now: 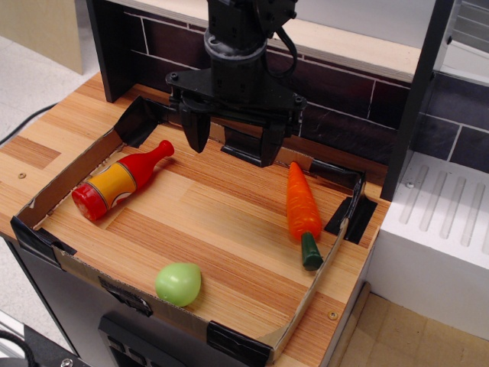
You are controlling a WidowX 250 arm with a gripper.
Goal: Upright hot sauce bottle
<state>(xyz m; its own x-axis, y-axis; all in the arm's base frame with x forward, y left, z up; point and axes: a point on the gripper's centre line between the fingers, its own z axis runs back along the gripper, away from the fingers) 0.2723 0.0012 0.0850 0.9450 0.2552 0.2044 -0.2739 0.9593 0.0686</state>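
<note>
1. Above the back of the wooden worktop (229, 222), the black end effector (231, 142) hangs with its two fingers spread apart, nothing between them.
2. To its left, the hot sauce bottle (120, 182) lies on its side, apart from the fingers, neck toward the back and red base toward the front-left, near the low cardboard wall (65, 180).
3. On the right lies an orange carrot (302, 212), green stem toward the front.
4. Near the front edge sits a green round fruit (179, 283).
</note>
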